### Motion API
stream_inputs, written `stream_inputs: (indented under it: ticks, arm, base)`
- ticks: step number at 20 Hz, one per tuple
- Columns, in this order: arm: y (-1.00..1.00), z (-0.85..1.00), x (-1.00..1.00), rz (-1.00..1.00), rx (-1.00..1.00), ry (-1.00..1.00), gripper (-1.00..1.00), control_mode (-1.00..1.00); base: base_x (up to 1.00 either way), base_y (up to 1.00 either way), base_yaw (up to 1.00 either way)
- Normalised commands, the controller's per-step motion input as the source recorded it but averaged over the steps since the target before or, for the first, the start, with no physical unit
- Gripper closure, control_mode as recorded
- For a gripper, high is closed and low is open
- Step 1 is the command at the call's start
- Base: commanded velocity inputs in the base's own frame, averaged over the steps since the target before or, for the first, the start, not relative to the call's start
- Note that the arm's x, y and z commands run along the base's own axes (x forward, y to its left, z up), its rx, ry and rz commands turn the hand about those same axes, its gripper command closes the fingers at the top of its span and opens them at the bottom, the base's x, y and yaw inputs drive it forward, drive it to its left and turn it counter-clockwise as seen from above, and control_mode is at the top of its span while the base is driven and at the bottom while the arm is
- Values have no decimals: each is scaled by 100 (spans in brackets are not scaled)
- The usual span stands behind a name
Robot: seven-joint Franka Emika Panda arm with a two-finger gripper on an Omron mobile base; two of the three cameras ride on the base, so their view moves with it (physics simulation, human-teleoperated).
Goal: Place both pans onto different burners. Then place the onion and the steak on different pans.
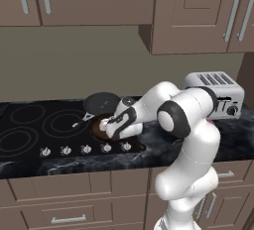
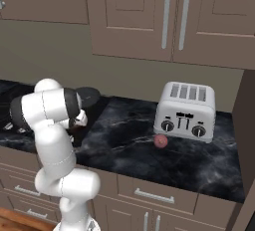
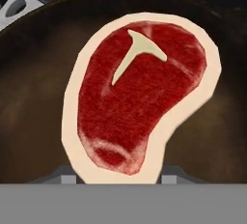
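My gripper [image 1: 105,125] hangs low over the brown pan [image 1: 97,132] at the front right of the black cooktop [image 1: 30,130]. In the hand view the steak [image 3: 135,97], red with a pale fat rim, lies just over the brown pan [image 3: 38,97], its lower end between the tips of my gripper [image 3: 116,175], which is shut on it. The dark pan [image 1: 101,102] sits behind, on the cooktop's back right, its thin handle pointing to the front left. The onion [image 2: 160,141] rests on the counter in front of the toaster.
A silver toaster [image 2: 186,110] stands on the dark marble counter [image 2: 129,145] to the right. Ringed burners [image 1: 64,122] lie on the left of the cooktop, silver knobs [image 1: 86,149] along its front. Wall cabinets [image 1: 193,11] hang overhead.
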Motion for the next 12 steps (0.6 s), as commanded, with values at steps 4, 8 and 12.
stream_inputs:
  ticks: [4, 8, 12]
  arm:
    - [14, 0, -2, -10, -2, 0, -100, -100]
    - [0, 23, -26, -9, 0, -4, -100, -100]
    - [0, 40, -29, -7, 0, -5, -100, -100]
  base:
    - [0, 0, 0]
    - [0, 0, 0]
    - [0, 0, 0]
